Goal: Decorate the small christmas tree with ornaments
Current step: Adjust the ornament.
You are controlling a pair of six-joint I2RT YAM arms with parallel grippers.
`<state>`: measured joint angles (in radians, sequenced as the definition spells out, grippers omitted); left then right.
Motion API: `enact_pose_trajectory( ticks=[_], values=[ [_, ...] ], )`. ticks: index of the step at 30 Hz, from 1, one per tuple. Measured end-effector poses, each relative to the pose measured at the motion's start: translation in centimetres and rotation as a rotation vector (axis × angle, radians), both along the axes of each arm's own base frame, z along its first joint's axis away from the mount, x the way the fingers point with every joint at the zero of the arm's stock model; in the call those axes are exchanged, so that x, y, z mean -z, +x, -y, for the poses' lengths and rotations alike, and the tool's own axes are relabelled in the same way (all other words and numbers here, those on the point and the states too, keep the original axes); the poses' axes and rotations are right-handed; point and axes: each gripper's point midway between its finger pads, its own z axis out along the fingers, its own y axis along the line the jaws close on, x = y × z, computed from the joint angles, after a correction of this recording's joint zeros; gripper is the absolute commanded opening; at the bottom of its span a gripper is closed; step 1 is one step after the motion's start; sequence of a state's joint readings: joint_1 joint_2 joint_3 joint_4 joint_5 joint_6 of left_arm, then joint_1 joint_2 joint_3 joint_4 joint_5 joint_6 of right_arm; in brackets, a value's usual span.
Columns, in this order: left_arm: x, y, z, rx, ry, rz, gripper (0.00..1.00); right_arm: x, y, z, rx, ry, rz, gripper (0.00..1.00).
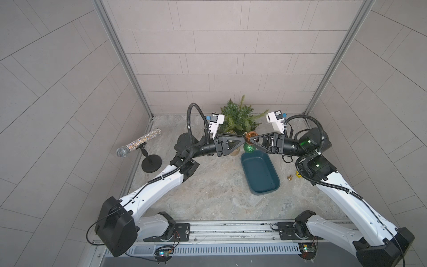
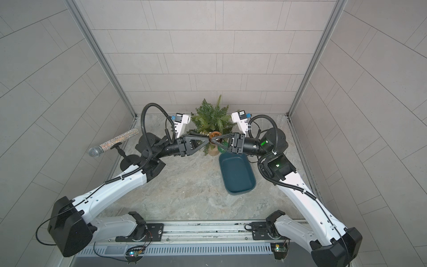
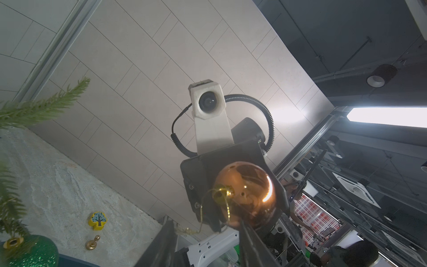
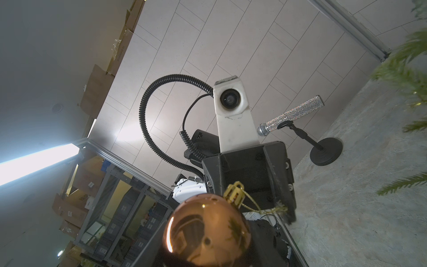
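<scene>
Right gripper point(image 1: 251, 140) is clamped on the shiny copper-bronze ball ornament point(image 4: 205, 231), held in the air just in front of the small green artificial fir tree point(image 1: 238, 118), on its robot-facing side by the lower branches. The ornament's cap-to-bottom axis lies roughly along the line between the two grippers, with the gold cap and thin gold hanging cord point(image 4: 256, 205) pointing at the left gripper point(image 1: 243, 139). That gripper sits tip-to-tip with the right, jaws partly apart, cord running to one finger point(image 3: 159, 247); can't tell if it's hooked. My read: left arm owns the loop, and the next move is getting it over a front branch.
</scene>
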<state>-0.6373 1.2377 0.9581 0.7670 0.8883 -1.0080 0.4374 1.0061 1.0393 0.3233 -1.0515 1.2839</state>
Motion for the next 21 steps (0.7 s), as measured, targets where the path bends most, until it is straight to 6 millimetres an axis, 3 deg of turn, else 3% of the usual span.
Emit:
enact_pose_trajectory(
  ticks=[10,21],
  values=[
    [0.02,0.04,0.06,-0.003,0.007,0.009,0.01,-0.38,0.11,0.33,0.002,0.013,0.003,0.47],
    [0.69,0.57,-0.15,-0.054,0.039,0.013,0.00,0.02,0.80,0.95,0.020,0.023,-0.007,0.47]
  ],
)
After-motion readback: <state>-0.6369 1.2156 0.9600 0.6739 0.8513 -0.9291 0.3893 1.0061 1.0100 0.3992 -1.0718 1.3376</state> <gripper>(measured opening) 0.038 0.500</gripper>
